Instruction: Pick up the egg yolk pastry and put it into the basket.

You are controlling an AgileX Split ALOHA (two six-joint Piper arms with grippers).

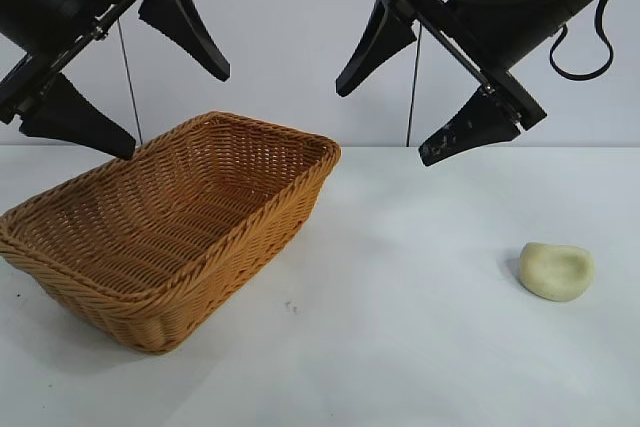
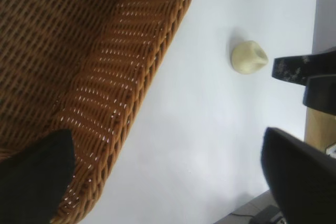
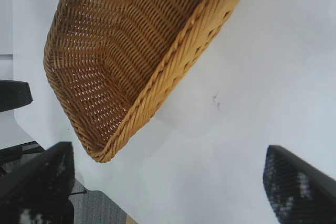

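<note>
Exterior view shows the egg yolk pastry (image 1: 557, 271) lying alone on the white desk (image 1: 400, 347) at the near right, dent upward, well apart from the basket (image 1: 160, 292), which sits at the near left with its open mouth up, ready to receive it; bare desk lies between them, marked only by a few small dark specks (image 1: 290, 305), so nothing appears to block a carry across; farther back and above, the right end effector (image 1: 425, 97) hangs with fingers spread wide and nothing between them, angled down, probably the one to descend on the pastry; the left end effector (image 1: 125, 77) hovers by the basket's near end, at its right rim, likewise spread and empty.
</note>
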